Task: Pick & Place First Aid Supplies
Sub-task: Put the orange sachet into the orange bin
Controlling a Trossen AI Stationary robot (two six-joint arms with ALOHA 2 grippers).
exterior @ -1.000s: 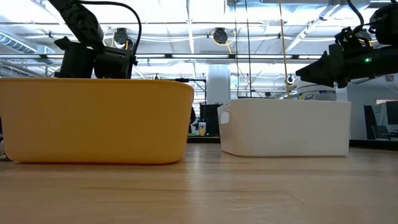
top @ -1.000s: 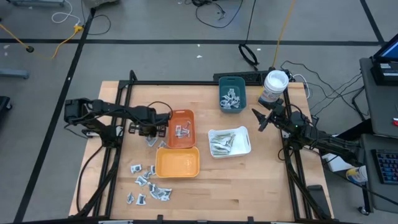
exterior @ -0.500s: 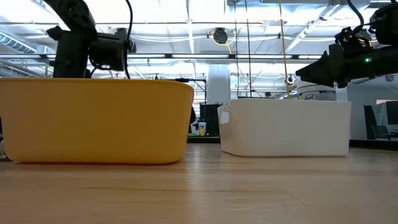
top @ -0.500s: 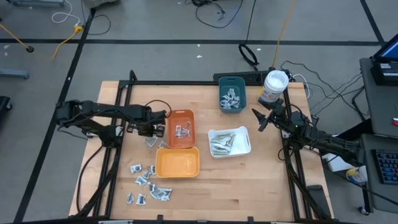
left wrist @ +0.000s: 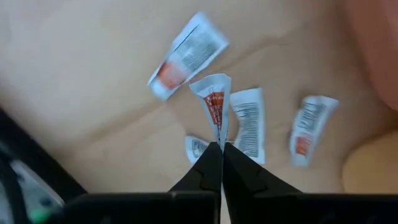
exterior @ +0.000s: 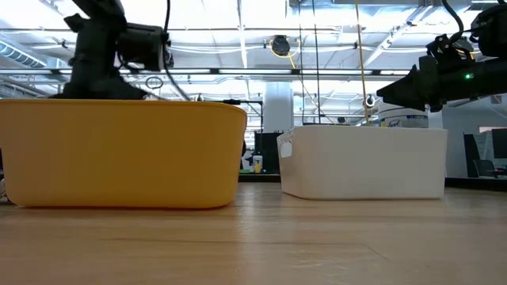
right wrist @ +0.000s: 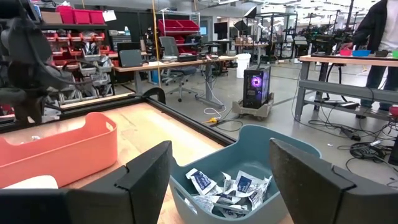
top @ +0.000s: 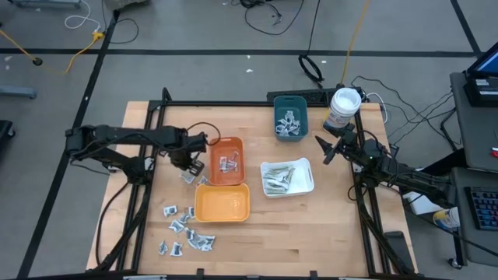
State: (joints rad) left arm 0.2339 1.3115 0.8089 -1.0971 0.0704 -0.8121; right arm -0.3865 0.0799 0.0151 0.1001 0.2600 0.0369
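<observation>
You have two dark, near-black arms built of slim tubular links and blocky joints. On the left arm (top: 124, 140) a thin black cable loops out above the wrist (it shows in the low view too). Its fingers (left wrist: 205, 177) are matte black wedges tapering to sharp tips. The right arm (top: 389, 167) ends in broader black fingers (right wrist: 146, 180) with flat angular faces, and a small green light glows on its wrist housing (exterior: 467, 77).

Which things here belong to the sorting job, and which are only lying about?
Job: packet pinched in the shut left gripper; loose sachets; orange tray; yellow tray; teal tray; white tray.

Lying about: white tub; floor cables; idle, open right gripper.
</observation>
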